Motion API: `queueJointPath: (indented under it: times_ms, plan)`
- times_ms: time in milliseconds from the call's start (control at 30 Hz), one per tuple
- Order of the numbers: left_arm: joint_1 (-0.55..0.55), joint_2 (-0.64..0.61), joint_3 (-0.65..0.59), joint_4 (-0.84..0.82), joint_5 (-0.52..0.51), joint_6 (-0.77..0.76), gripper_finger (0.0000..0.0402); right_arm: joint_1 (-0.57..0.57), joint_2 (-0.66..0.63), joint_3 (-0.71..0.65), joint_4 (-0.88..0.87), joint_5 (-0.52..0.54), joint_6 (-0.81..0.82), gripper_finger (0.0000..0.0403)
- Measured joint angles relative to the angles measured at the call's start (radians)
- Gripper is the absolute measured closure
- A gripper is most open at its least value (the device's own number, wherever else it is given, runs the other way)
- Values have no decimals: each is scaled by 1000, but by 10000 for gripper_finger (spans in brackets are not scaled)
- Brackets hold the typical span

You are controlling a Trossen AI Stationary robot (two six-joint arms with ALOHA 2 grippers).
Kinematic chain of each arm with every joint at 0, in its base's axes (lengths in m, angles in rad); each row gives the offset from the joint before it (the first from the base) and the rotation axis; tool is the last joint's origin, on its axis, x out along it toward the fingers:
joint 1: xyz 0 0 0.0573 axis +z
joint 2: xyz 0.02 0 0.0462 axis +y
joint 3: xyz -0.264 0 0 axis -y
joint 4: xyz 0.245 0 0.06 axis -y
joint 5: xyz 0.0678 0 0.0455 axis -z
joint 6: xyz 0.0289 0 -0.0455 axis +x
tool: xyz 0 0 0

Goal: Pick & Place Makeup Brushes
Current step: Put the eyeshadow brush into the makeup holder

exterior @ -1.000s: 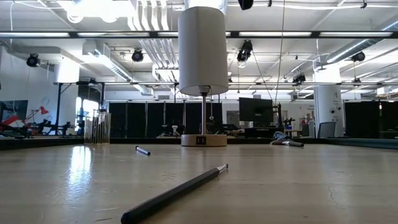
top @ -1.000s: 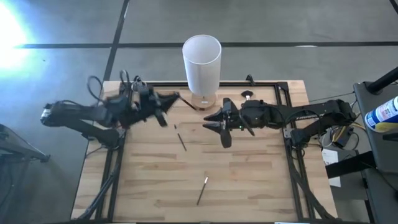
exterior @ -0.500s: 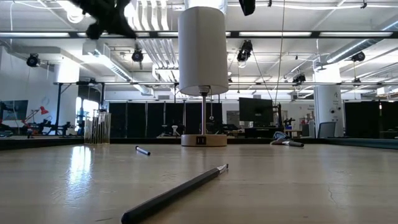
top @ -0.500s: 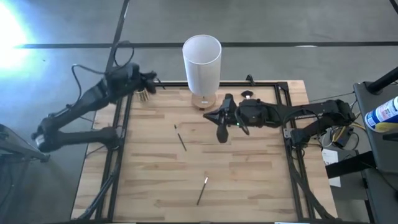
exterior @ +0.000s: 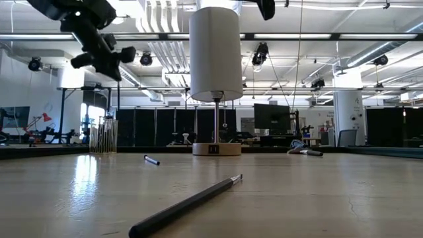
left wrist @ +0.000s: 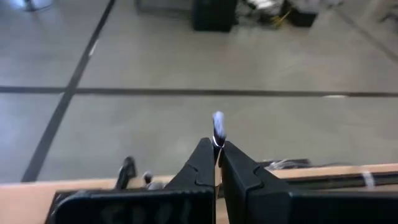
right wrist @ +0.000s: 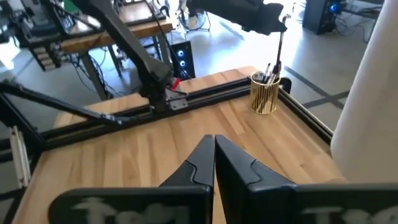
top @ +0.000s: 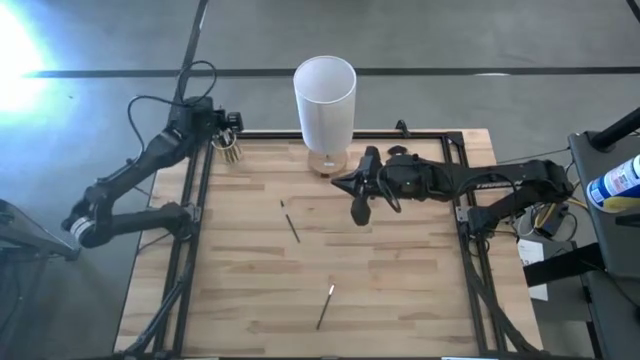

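From above we see the left pincer [top: 228, 128] over the yellowish cup [top: 231, 153] at the worktop [top: 400, 280] corner, and two brushes [top: 291, 223] lying loose. Level with the worktop, the nearer brush [exterior: 188, 204] shows a dark handle and pale tip. The left wrist shows fingers clenched on a thin brush [left wrist: 217, 127]. The right wrist shows the right pincer [right wrist: 213, 155] clenched, empty.

- The floor [top: 480, 35] around the table is grey and smooth, with dark lines across it.
- A bright patch of light [top: 20, 40] shines on the floor.
- The ceiling [exterior: 330, 20] has long strip lights, pipes and hanging cables.
- Far back stands a white pillar [exterior: 345, 112] and a dark screen [exterior: 271, 118].
- A row of dark panels [exterior: 158, 127] runs along the back wall.
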Motion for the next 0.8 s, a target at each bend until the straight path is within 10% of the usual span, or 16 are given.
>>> queueJointPath:
  times_ms: [800]
  plan:
    - [-11,140,-151,92,-127,-80,396,-33,-51,-2,-75,0,-65,394]
